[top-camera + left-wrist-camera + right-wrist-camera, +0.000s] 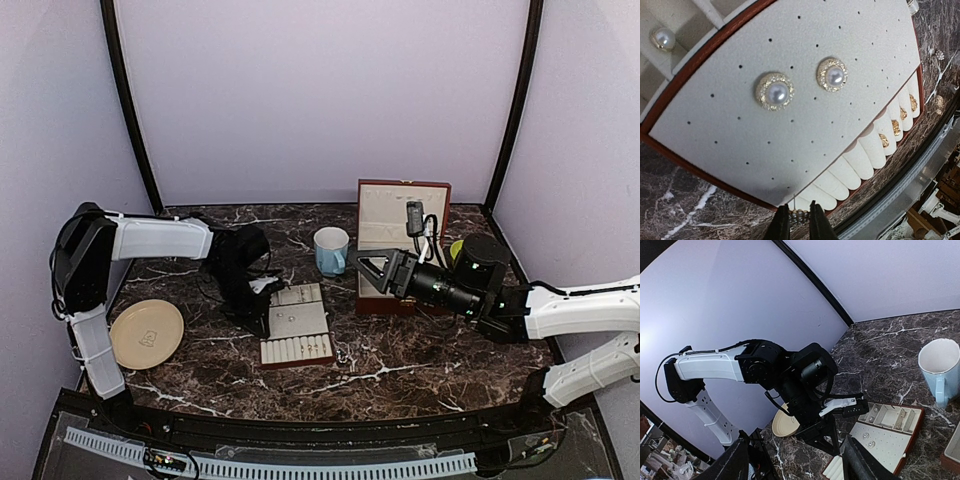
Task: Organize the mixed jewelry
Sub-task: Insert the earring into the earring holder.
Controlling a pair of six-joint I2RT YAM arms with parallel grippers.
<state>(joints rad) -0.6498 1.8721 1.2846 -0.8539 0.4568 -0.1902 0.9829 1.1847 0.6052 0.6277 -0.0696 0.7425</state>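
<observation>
Squarely inside left gripper (798,211) — jewelry piece (799,216)

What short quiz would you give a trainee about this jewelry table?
1. True or false: the right hand is gripping the pale blue mug.
2. How many pearl studs sit on the dotted panel?
3. Seen from above, the round plate lies: (a) left of the tray, (b) inside the box, (c) touching the mug.

Key: 1 false, that hand is open and empty. 2 two. 3 a.
</observation>
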